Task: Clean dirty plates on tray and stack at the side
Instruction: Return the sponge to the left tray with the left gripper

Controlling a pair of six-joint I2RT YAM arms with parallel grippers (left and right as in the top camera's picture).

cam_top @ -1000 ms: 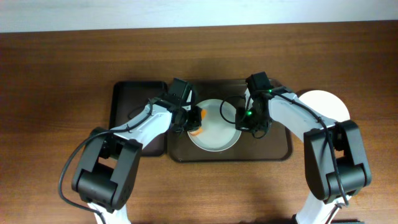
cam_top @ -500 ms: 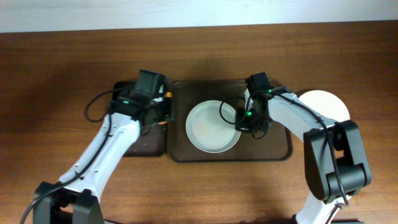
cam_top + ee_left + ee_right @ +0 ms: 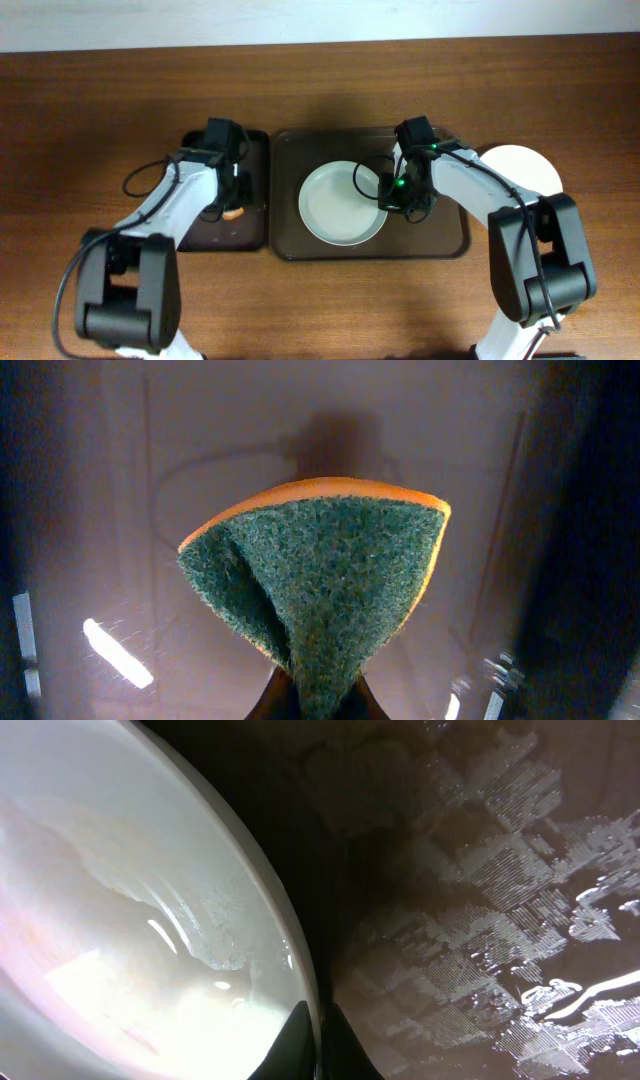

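A pale mint plate (image 3: 338, 204) lies in the dark brown tray (image 3: 440, 240). My right gripper (image 3: 392, 200) is shut on the plate's right rim; the wrist view shows the fingers (image 3: 318, 1038) pinching the rim of the plate (image 3: 130, 920), which looks wet. A white plate (image 3: 525, 168) lies on the table to the right of the tray, partly hidden by my right arm. My left gripper (image 3: 232, 205) is shut on a green and orange sponge (image 3: 320, 575) and holds it over the narrow black tray (image 3: 200, 150). The sponge's orange edge (image 3: 233, 212) shows overhead.
The black tray (image 3: 90, 510) lies directly to the left of the brown tray, edges touching. The brown tray's floor (image 3: 500, 870) is wet with water streaks. Wooden table (image 3: 100, 100) surrounds both trays; a pale wall edge runs along the back.
My left gripper has carried the sponge off the plate, leftward to over the black tray. The right gripper and the plate have not moved.
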